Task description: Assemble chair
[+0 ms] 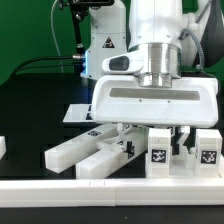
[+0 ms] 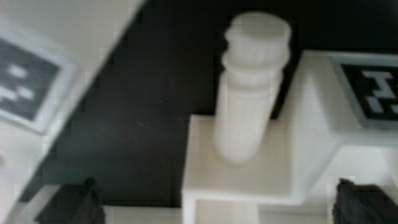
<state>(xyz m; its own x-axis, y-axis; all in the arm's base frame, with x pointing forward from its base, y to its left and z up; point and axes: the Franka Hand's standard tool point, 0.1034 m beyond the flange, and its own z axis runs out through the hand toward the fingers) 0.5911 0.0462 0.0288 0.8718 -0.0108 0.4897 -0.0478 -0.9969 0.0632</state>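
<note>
The chair lies as loose white tagged parts on the black table. In the exterior view two long bars lie at the exterior view's left and tagged cubes stand at its right. My gripper hangs low over the parts between them. The wrist view shows a stepped white piece with a round peg below my gripper. Both dark fingertips stand wide apart, one on each side of that piece, with a gap on one side. The gripper is open and holds nothing. Tagged parts flank the peg piece.
The marker board lies flat behind the bars. A long plain white rail runs along the table's front edge. A small white piece sits at the far left of the exterior view. My own arm's base stands at the back.
</note>
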